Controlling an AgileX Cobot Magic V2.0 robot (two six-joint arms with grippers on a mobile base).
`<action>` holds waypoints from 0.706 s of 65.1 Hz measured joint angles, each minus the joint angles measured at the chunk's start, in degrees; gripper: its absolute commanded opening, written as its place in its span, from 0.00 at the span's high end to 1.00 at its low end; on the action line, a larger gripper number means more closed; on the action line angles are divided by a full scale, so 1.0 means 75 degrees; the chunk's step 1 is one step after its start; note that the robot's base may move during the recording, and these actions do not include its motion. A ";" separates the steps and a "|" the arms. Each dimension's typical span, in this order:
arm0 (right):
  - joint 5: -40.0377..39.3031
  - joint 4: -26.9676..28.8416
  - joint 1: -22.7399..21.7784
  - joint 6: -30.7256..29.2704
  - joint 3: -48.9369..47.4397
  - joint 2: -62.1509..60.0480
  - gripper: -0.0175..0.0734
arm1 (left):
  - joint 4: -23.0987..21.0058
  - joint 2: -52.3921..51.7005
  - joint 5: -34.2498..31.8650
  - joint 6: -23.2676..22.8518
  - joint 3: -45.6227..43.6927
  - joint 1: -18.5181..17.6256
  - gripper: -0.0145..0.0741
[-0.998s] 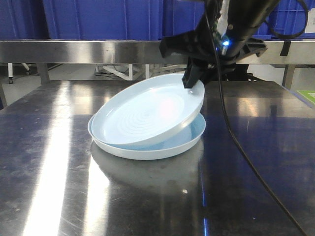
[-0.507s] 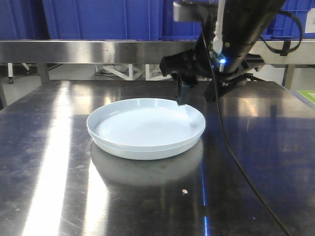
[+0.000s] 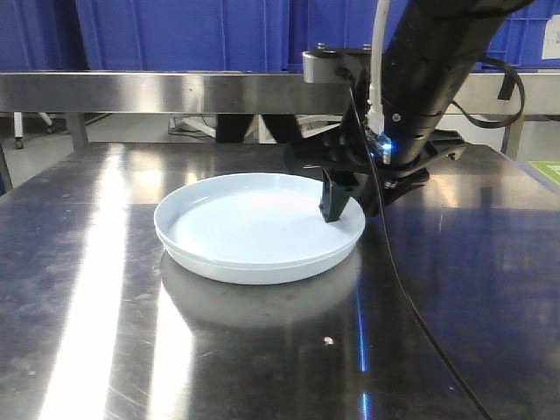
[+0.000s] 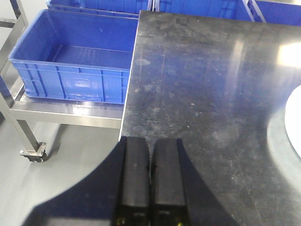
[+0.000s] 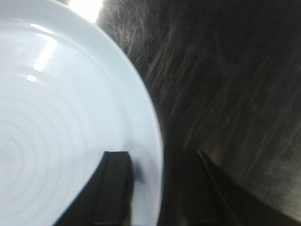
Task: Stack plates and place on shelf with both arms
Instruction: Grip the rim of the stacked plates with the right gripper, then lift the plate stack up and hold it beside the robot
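Observation:
Two pale blue-white plates (image 3: 254, 229) lie nested flat on the steel table (image 3: 87, 289), the upper one inside the lower. My right gripper (image 3: 347, 208) stands open at their far right rim. One finger (image 5: 116, 179) is over the inside of the plate (image 5: 66, 117) and the other finger (image 5: 197, 183) is outside the rim. My left gripper (image 4: 151, 146) is shut on nothing, low over the table's left edge. A sliver of a plate (image 4: 288, 123) shows at the right side of the left wrist view.
A steel shelf rail (image 3: 157, 91) runs behind the table, with blue crates (image 3: 175, 35) above it. An open blue crate (image 4: 70, 56) sits on a wheeled steel cart beside the table's edge (image 4: 129, 94). A black cable (image 3: 411, 297) trails from the right arm.
A few seconds ago the right gripper held the upper plate tilted by its rim. The plate now lies flat in the lower one, and the gripper has opened and come down over the rim.

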 measured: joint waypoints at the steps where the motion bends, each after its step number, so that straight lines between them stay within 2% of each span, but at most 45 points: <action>1: 0.0000 0.0000 0.0000 0.0000 0.0000 0.0011 0.68 | 0.0000 0.0000 0.0000 0.0000 0.0000 0.0000 0.74; 3: -0.0035 0.0000 0.0000 0.0000 0.0000 0.0011 0.76 | 0.0000 0.0000 0.0000 0.0000 0.0000 0.0000 0.74; 4: -0.0034 0.0014 0.0000 0.0000 -0.0015 0.0011 0.77 | 0.0000 0.0000 0.0000 0.0000 0.0000 0.0000 0.74; 7: -0.0093 0.0064 0.0000 0.0051 -0.0034 0.0011 0.73 | 0.0000 0.0000 0.0000 0.0000 0.0000 0.0000 0.74; 19: -0.0148 0.0083 0.0000 0.0080 -0.0046 -0.0173 0.75 | 0.0000 0.0000 0.0000 0.0000 0.0000 0.0000 0.74; 29: -0.0335 -0.0004 -0.0019 0.0051 -0.0009 -0.1019 0.75 | 0.0000 0.0000 0.0000 0.0000 0.0000 0.0000 0.74; 36: -0.0527 -0.0074 -0.0255 0.0021 0.0257 -0.1828 0.75 | 0.0000 0.0000 0.0000 0.0000 0.0000 0.0000 0.74; 46: -0.0825 -0.0105 -0.0976 0.0021 0.1207 -0.3230 0.75 | 0.0000 0.0000 0.0000 0.0000 0.0000 0.0000 0.74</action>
